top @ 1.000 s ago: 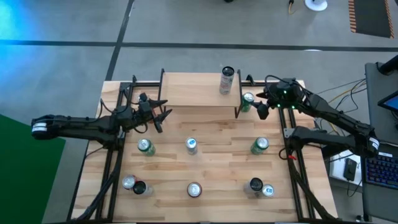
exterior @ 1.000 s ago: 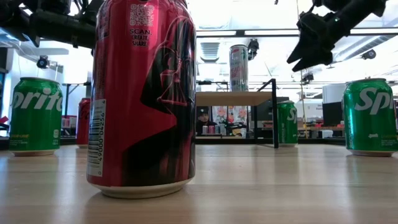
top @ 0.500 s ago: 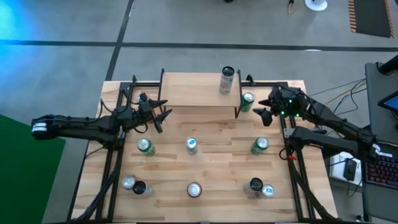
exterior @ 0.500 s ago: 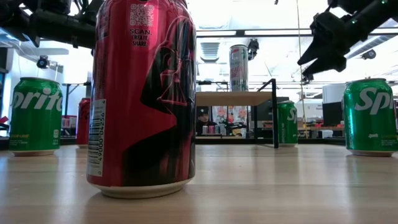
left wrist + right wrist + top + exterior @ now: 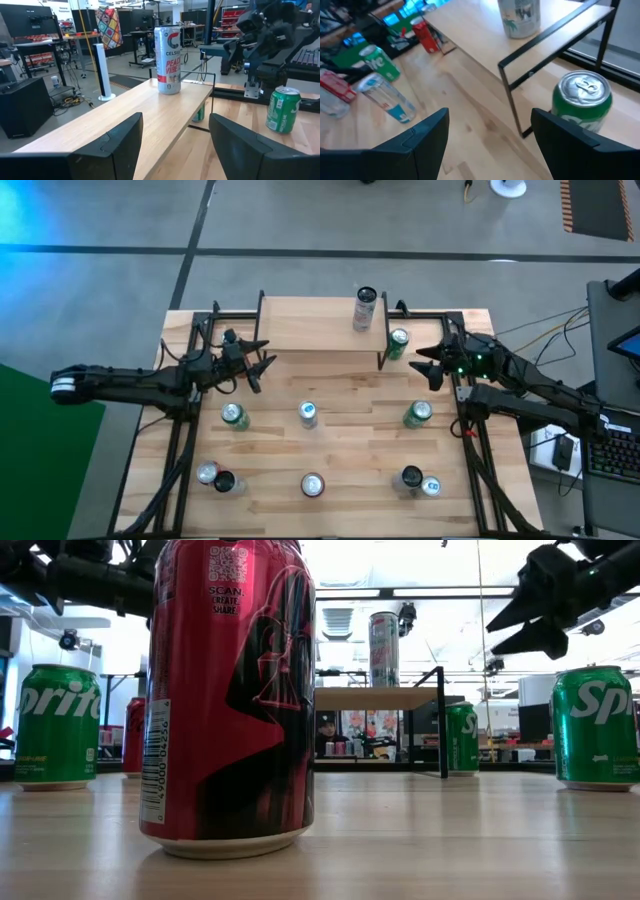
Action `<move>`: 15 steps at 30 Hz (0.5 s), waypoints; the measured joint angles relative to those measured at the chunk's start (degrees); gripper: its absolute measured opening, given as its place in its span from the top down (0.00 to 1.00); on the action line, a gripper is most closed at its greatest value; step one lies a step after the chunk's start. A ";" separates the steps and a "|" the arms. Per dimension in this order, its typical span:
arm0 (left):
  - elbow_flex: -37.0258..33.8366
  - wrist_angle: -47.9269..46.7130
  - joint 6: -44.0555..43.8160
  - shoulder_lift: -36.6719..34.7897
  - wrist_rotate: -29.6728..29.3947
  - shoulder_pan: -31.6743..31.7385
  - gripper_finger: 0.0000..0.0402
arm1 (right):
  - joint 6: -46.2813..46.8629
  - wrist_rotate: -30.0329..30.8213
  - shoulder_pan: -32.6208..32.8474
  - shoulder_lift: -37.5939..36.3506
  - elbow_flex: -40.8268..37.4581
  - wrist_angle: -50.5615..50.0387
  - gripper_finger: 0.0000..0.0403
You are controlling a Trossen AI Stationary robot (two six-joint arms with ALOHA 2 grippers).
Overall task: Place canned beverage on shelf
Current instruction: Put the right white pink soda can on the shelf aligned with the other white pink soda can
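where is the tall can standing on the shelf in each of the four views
High view: tall can on the shelf's right end.
Low view: tall can centre, on the shelf top.
Left wrist view: upper middle, on the shelf board.
Right wrist view: only its base, top edge.
Shared landmark: green can beside the shelf's right leg.

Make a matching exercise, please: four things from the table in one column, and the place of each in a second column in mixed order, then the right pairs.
Things:
1. tall Celsius can
2. green can
3. left gripper
4. right gripper

Places:
A. on the table beside the shelf's right legs
B. open, off the shelf's left end
C. standing on top of the shelf
D. open, just right of the green can

Pairs: 1-C, 2-A, 3-B, 4-D
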 joint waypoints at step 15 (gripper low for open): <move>0.00 0.43 0.10 -0.98 0.00 0.00 0.46 | 1.40 2.62 2.72 -2.39 0.77 -1.60 0.33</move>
